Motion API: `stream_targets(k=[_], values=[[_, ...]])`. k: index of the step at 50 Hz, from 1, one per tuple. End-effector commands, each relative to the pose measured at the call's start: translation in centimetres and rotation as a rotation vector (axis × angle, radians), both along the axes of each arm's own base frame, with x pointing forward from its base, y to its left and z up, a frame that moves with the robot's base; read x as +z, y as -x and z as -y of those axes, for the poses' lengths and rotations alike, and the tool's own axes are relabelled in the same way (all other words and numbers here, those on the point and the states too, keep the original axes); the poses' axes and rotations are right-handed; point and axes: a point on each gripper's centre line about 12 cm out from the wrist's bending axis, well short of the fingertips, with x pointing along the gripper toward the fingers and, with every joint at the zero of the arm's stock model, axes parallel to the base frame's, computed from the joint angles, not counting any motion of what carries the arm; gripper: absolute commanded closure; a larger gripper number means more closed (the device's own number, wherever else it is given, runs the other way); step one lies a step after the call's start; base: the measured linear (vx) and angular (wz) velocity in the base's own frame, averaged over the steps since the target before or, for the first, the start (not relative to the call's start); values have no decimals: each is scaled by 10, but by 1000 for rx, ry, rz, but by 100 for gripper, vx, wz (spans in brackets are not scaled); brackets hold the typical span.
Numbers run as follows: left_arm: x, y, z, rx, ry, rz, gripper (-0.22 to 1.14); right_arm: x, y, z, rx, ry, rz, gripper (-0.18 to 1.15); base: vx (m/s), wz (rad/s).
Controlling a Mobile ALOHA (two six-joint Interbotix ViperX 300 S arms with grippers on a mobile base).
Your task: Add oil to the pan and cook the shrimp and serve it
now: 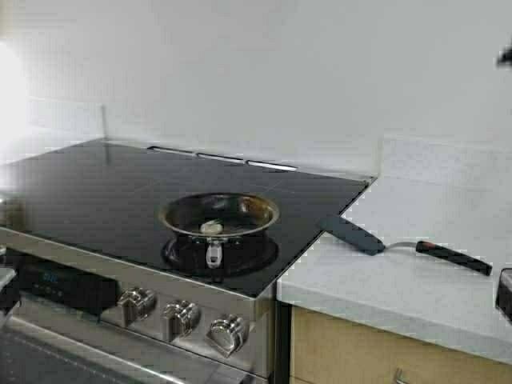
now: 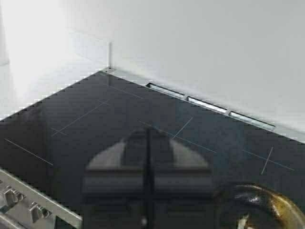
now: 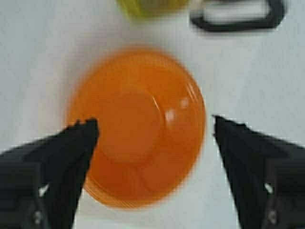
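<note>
Pan sits on the black stove in the high view, toward the front edge, its stubby handle pointing at the knobs. Shrimp, one small pale curl, lies inside the pan on the handle side. Beside the stove, on the white bench, lies a spatula, its dark blade near the stove's edge and its black grip pointing away from the pan. Neither arm shows clearly over the stove from up here.

Over to the left wrist view: the left pincer hovers above the stove glass, its two dark fingers pressed together with only a thin seam between them, so it is closed and holding nothing. The pan's rim peeks in just beside it, with a pale speck of shrimp inside. Vent slots run along the back of the stove by the wall.

Right wrist view now: the right pincer hangs spread wide over an orange bowl on the bench, one black finger at each side of the bowl, neither clearly touching it. Beyond the bowl, oil shows yellow-green at the base of its jug, with the jug's black handle next to it.
</note>
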Motion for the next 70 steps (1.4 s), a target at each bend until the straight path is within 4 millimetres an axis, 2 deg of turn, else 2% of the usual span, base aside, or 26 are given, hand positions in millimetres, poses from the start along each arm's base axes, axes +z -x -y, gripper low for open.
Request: stream_targets(k=[1,6,11,15,23,26,34,39,47,53,61,70], values=[[4,-2,0,2,3,9,89,69,-2,-19,-9,-143,277,-4,0,0],[4,-2,0,2,3,8,89,97,5,-34,14,-207,402,-1,0,0],[4,-2,0,2,3,9,89,115,12,-49,49,-231,464,13,0,0],[4,-2,0,2,3,8,89,122,17,-60,66,-241,478,33,0,0],[3,-2,0,2,3,6,89,123,28,-81,93,-273,480,87,0,0],[3,-2,0,2,3,6,89,124,32,-92,115,-288,486,99,0,0],[5,-2,0,2,2,11,89,132,43,-125,176,-346,521,89,0,0],[4,-2,0,2,0,9,89,136,53,-147,225,-397,554,89,0,0],[5,-2,0,2,0,11,89,130,71,-176,339,-462,600,90,0,0],[5,-2,0,2,2,12,89,120,85,-195,383,-476,556,90,0,0],[5,-1,0,2,2,14,89,104,102,-211,408,-462,462,89,0,0],[6,-1,0,2,3,18,89,86,116,-216,398,-396,326,89,0,0]])
